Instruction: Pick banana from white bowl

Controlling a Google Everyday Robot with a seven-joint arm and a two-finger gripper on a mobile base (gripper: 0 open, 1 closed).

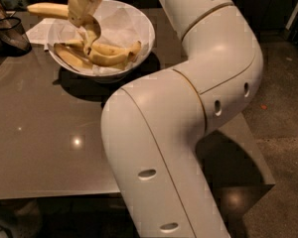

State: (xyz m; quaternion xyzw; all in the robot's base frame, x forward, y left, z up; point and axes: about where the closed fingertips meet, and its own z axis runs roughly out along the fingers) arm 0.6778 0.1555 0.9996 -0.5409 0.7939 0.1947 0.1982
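Note:
The white bowl (pixel 139 21) stands at the far left of the grey table, lined with crumpled white paper. My gripper (pixel 82 15) hangs over the bowl's left rim, shut on the banana (pixel 45 9). The banana is long and pale yellow; it is held level above the rim and sticks out to the left past the bowl. A piece of banana (pixel 92 32) curves down toward the bowl's inside. Other bananas (pixel 111 57) lie in the bottom of the bowl, one with a darker tip.
A dark transparent container (pixel 9 33) stands left of the bowl, with white paper (pixel 39 31) between them. My large white arm (pixel 188 98) covers the middle and right of the table (pixel 44 143). The table's right edge drops to dark floor (pixel 283 133).

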